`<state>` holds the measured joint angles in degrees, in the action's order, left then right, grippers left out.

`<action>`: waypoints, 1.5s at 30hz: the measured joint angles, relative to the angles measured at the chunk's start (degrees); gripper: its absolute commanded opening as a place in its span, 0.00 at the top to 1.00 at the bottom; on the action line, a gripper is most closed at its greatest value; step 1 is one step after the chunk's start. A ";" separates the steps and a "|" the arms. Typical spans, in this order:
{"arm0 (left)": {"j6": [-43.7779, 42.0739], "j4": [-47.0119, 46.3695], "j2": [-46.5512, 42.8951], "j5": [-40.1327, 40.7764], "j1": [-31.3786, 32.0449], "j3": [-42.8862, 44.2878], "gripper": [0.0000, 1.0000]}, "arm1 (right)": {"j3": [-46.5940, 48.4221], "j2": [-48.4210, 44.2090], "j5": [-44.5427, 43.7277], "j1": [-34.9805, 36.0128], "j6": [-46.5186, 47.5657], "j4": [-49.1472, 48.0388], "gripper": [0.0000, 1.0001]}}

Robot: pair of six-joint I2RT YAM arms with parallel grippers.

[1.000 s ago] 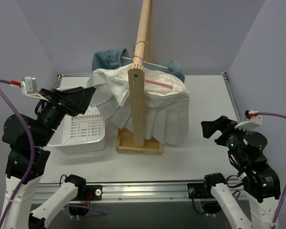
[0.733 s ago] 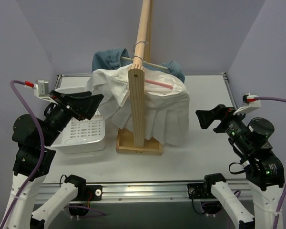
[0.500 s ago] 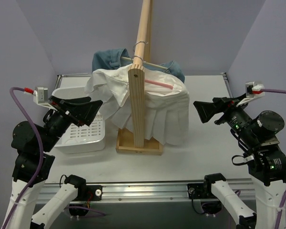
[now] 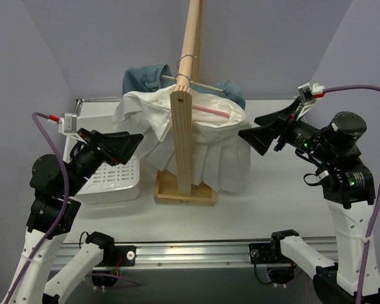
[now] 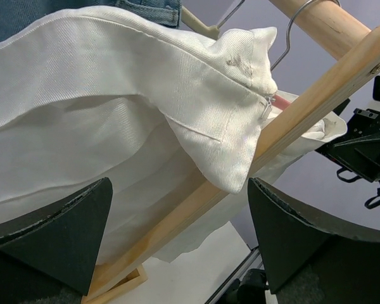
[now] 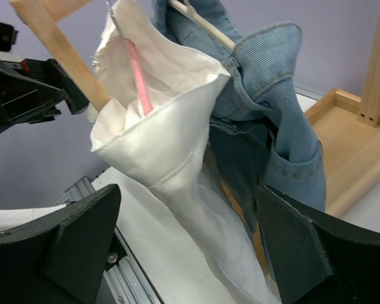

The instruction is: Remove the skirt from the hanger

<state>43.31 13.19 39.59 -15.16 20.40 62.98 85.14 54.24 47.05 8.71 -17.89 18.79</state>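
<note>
Top external: hanging on the hanger [image 4: 213, 111] from the wooden rack [image 4: 181, 149], mid-desk [image 4: 272, 209], the skirt [image 4: 212, 152]. Hovering spread and gripping nothing: left end effector [image 4: 134, 139] at 9 o'clock, right end effector [image 4: 248, 136] at 3 o'clock. Likely calling for pinching waistband ends and easing them off the rounded tips, sparing the denim garment [image 4: 145, 77] at 12 o'clock.

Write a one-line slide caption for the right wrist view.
Open right claw facing the white pleated fabric skirt hung on a slim pink plastic hanger, blue denim garment beside it.
</note>
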 measured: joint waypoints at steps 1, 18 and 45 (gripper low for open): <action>0.17 -0.37 0.24 -0.17 0.00 -0.02 0.03 | 0.31 0.31 1.14 0.00 -0.20 -0.52 0.19; 1.49 -3.28 0.59 -1.64 0.00 -0.98 0.03 | -3.08 3.85 13.29 0.00 -10.05 -13.86 0.57; 1.29 -3.15 1.03 -2.12 0.00 -1.33 0.02 | -0.68 11.96 18.36 1.14 -8.31 -18.99 1.00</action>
<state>44.60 10.04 40.62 -17.28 20.40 61.65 84.47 66.19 65.41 9.85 -26.20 -0.21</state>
